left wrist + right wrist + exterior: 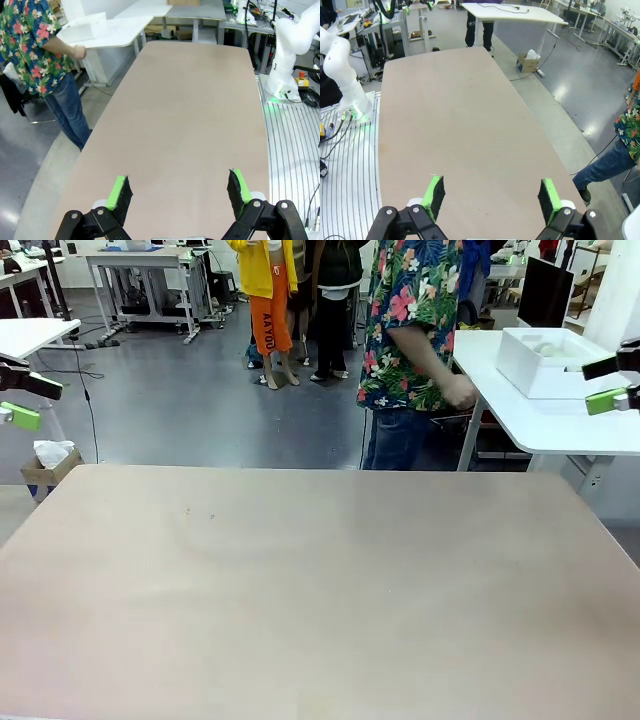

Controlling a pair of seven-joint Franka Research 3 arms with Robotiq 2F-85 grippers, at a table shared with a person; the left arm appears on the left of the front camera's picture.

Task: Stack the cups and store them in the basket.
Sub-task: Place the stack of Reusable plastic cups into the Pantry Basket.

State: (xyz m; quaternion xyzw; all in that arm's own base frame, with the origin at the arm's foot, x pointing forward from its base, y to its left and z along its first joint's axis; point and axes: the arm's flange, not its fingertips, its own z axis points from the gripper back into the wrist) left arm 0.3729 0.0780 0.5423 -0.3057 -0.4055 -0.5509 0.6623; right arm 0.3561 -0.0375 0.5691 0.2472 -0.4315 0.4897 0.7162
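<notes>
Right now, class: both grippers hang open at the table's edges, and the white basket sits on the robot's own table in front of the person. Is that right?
Not quite. The white basket sits on a separate white side table beyond the robot's table, as the front view shows. The left gripper and right gripper are indeed open, and the person stands nearby.

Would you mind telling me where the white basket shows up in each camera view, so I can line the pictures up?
Front view: the basket sits upper right, on the white side table.
Left wrist view: upper left, at, on that same side table.
Right wrist view: I cannot find the basket here.
Shared landmark: the person in the floral shirt, standing beside the side table.
</notes>
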